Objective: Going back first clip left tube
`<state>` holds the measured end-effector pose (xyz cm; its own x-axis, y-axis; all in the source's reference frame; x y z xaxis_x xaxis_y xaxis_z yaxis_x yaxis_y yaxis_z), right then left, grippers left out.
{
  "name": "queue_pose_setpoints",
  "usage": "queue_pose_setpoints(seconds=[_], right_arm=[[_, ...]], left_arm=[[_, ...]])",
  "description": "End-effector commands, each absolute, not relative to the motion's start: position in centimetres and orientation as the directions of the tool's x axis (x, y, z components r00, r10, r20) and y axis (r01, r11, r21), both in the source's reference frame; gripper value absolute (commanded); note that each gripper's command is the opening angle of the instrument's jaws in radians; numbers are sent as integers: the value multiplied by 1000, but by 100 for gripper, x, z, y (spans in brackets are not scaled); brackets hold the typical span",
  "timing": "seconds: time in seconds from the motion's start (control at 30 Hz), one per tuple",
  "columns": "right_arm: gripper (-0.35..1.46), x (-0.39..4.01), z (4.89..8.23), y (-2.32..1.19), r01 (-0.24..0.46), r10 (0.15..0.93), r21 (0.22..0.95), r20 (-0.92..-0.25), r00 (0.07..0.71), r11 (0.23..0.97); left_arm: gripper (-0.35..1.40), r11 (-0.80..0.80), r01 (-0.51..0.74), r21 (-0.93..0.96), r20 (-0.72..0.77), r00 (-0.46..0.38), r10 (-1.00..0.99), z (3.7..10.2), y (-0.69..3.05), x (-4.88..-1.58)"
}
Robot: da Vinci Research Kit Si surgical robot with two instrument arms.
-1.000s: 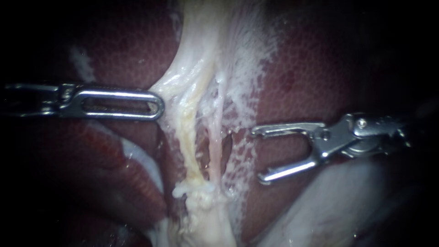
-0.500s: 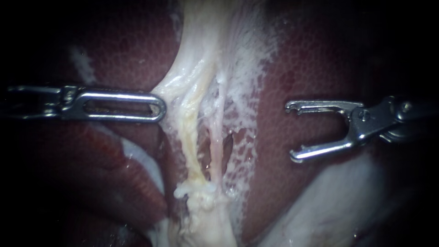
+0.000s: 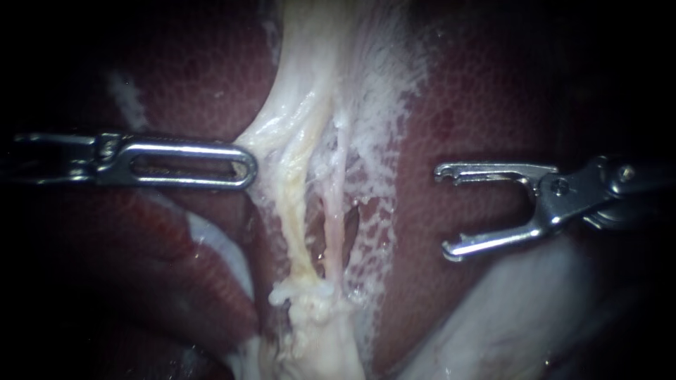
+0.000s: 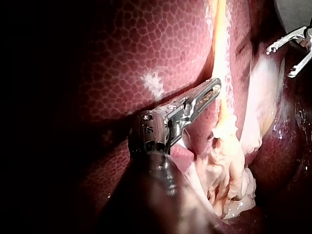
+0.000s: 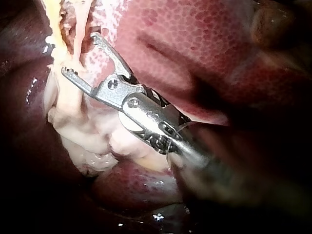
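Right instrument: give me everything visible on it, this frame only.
The right instrument looks like bright bare metal: a darker shaft coming in from the right, a pinned pivot, then two slim jaws with small notched tips. The jaws stand wide open, forked toward the pale tubes, with nothing between them. In the endoscope view it hangs over the dark red liver, clear of the tubes. In the right wrist view one tip overlaps pale tissue; contact cannot be told.

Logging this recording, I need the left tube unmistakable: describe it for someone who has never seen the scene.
A pale band crosses the dark red liver top to bottom, between the left instrument and right instrument. Two thin strands run down it side by side; the left tube is the yellowish one nearer the left instrument, the neighbouring strand is pinker.
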<state>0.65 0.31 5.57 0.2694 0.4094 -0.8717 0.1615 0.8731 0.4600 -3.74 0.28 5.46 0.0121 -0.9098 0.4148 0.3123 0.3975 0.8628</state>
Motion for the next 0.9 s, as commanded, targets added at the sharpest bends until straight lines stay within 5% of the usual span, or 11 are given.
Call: queue_pose_setpoints(seconds=[0.03,0.9], right_arm=[[60,65,557,30,162,410,460,-872,269,873],[60,66,558,31,170,411,462,-872,267,870]], left_arm=[[-35,398,310,863,415,13,-910,546,28,-374],[-35,429,314,847,447,19,-894,602,3,-415]])
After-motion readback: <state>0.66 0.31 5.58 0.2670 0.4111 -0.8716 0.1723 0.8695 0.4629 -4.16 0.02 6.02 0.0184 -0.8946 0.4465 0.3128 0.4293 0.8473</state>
